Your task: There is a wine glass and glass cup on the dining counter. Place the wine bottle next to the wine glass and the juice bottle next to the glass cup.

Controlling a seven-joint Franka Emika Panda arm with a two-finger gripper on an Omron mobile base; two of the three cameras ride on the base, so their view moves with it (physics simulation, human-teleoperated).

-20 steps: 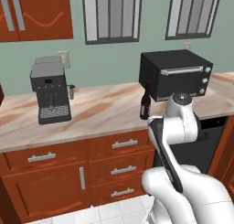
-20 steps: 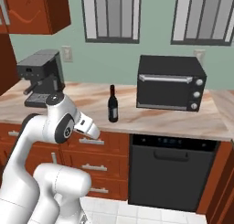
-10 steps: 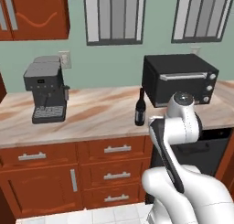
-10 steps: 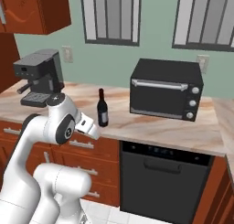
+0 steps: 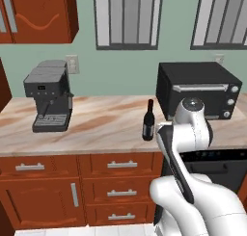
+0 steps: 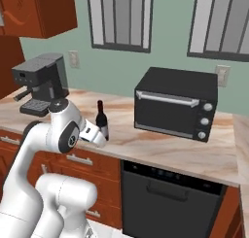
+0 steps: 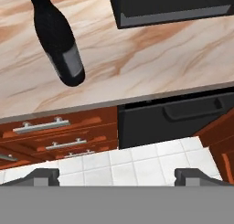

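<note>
The wine bottle (image 7: 58, 40) stands upright on the marbled worktop (image 5: 106, 126), up and to the left in the hand view, well apart from the gripper (image 7: 117, 175). The gripper's fingers (image 7: 43, 175) are spread wide, holding and touching nothing, over the tiled floor (image 7: 114, 166). The bottle (image 5: 148, 121) is slim and near-black with a dark red neck and pale label, just left of the black oven (image 5: 198, 90), right of the coffee machine (image 5: 48, 95).
</note>
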